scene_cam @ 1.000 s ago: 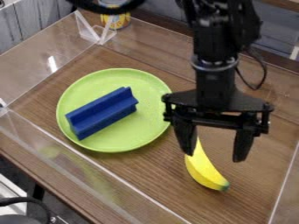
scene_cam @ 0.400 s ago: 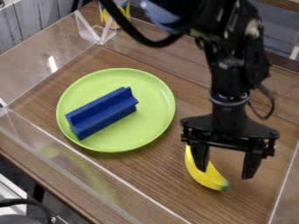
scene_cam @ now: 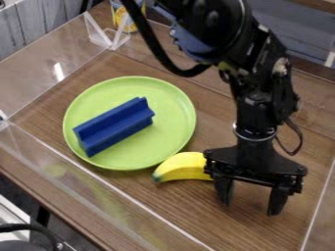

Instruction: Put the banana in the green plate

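The banana (scene_cam: 182, 168) is small, yellow and curved. It lies flat on the wooden table against the lower right rim of the green plate (scene_cam: 98, 96), a wide lime-green round dish at left centre. My gripper (scene_cam: 252, 199) hangs from the black arm just right of the banana. Its fingers point down at the table and stand open with nothing between them. The left finger (scene_cam: 224, 189) is close to the banana's right end; whether they touch I cannot tell.
A blue ridged block (scene_cam: 116, 125) lies across the middle of the green plate. Clear plastic walls (scene_cam: 29, 157) fence the table on the left and at the front. A yellow object (scene_cam: 124, 20) stands at the back edge.
The banana has swung from lying lengthwise between the fingers to lying crosswise, further left by the plate's rim. The gripper has moved down and to the right, still open.
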`<state>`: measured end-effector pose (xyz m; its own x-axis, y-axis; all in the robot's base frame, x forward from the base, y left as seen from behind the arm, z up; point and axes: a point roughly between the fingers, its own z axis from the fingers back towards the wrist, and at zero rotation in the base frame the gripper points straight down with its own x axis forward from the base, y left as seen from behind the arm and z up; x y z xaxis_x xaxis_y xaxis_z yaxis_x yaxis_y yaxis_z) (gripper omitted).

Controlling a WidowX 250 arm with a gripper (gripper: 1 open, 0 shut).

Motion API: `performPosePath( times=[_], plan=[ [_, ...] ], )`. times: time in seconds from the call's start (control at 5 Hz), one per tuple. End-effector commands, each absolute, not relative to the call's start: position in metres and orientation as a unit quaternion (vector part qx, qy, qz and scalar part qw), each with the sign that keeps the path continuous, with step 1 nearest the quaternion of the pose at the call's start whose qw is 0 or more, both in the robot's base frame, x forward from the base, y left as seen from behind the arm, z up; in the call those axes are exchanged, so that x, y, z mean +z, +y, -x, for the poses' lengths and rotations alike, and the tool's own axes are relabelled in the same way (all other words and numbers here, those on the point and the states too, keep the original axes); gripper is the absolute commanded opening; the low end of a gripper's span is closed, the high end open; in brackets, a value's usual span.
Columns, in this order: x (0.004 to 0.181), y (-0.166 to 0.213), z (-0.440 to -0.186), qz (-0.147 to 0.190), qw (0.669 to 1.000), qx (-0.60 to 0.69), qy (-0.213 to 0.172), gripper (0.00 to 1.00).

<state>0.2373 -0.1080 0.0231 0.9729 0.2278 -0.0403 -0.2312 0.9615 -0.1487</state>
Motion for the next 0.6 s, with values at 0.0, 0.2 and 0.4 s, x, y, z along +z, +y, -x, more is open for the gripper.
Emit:
performPosePath(
  times=[0.0, 0.2, 0.4],
  plan=[
    [0.0312, -0.0981, -0.2448, 0.076, 0.989, 0.124, -0.002, 0.0],
    [0.0352, -0.1048, -0.25, 0.067, 0.99, 0.126, 0.002, 0.0],
    [0.0393, -0.0992, -0.252, 0.063, 0.992, 0.109, 0.004, 0.0]
  ],
)
